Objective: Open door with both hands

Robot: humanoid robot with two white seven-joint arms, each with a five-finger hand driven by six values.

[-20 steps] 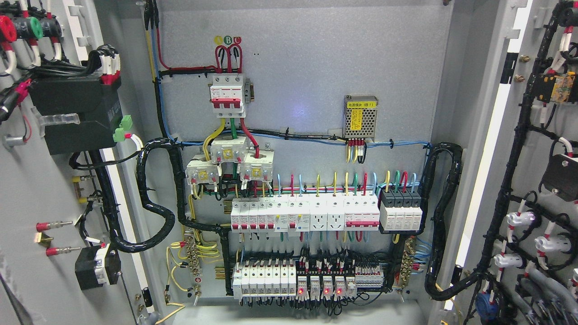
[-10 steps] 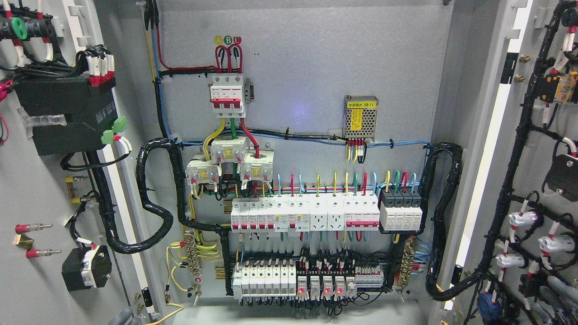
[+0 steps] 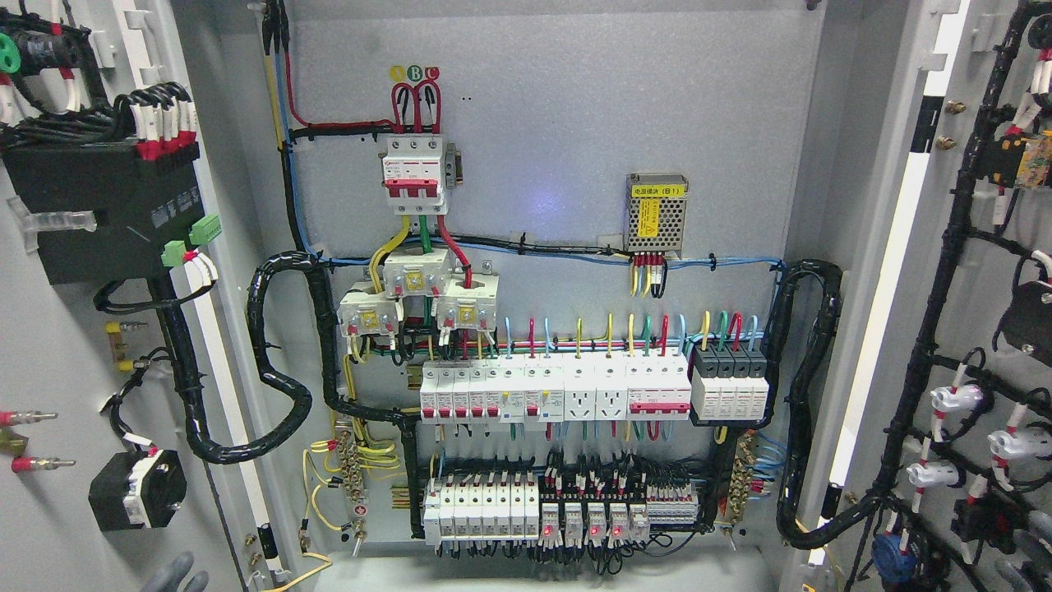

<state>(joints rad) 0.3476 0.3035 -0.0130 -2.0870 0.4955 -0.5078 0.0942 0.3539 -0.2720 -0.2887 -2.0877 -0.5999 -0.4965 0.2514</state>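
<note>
Left hand (image 3: 168, 574): only grey fingertips poke up at the bottom edge, lower left, just in front of the left door (image 3: 57, 345); contact and grip can't be told, too little shows. Right hand: only grey fingers visible at the lower right edge.

Left door swung open, inner face toward camera, carrying a black module (image 3: 99, 214) with white-sleeved wires on top, green connectors (image 3: 191, 240) at its right edge, a black rotary switch back (image 3: 136, 489) lower down, red-tipped studs near the left edge. Black corrugated conduit (image 3: 283, 386) loops from that door into the cabinet.

Right door (image 3: 970, 329) also open, inner face lined with black wire harness and white lamp backs (image 3: 953, 400).

Between them, the grey backplate (image 3: 575, 107): three-pole red-white breaker (image 3: 415, 174) up top, perforated power supply (image 3: 655, 212), a row of breakers and sockets (image 3: 555, 390), bottom row with red lit indicators (image 3: 581, 530).
</note>
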